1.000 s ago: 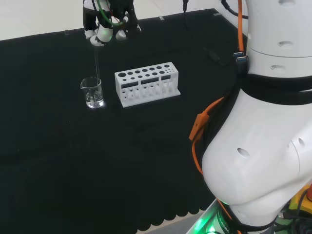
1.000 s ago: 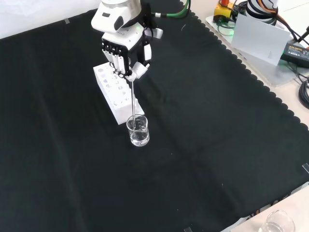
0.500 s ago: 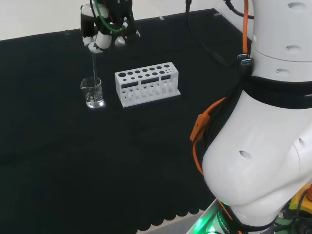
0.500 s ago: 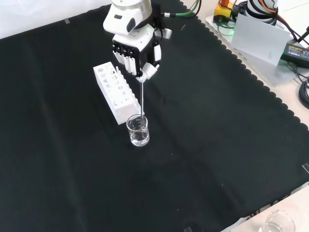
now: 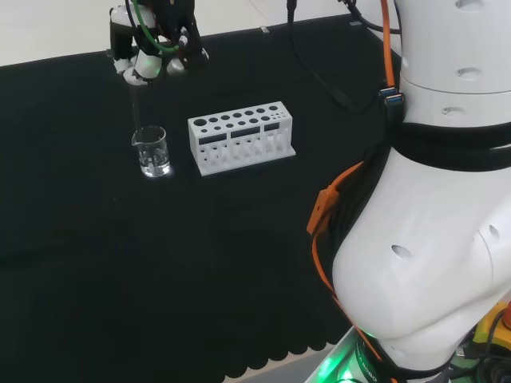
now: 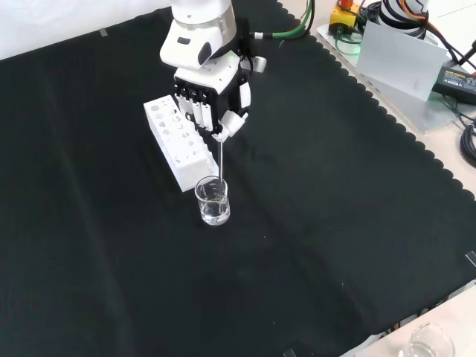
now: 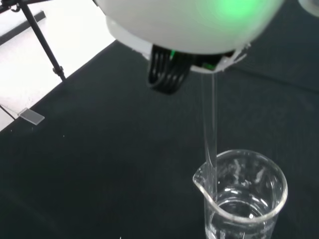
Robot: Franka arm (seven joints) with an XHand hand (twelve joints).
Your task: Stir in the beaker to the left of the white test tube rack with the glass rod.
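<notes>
A clear glass beaker [image 5: 152, 152] with a little liquid stands on the black cloth, left of the white test tube rack [image 5: 239, 136] in the head view. The hand [image 5: 153, 49] hovers above the beaker, fingers curled round the top of a thin glass rod [image 5: 134, 104] that hangs straight down. In the front view the hand [image 6: 212, 93] is above the beaker [image 6: 213, 201], beside the rack [image 6: 177, 145], and the rod [image 6: 222, 158] reaches the rim. The wrist view shows the rod [image 7: 210, 129] ending at the beaker's [image 7: 246, 199] spout side.
The arm's white links [image 5: 431, 239] take up the right of the head view. Another clear beaker [image 6: 428, 343] stands at the front view's bottom right, off the cloth. Boxes and cables [image 6: 405, 44] lie beyond the cloth's scalloped edge at the upper right.
In the head view the hand has swung left with the rod, and the rod's lower end has gone from the beaker's right side to its left. The beaker and rack stayed put.
</notes>
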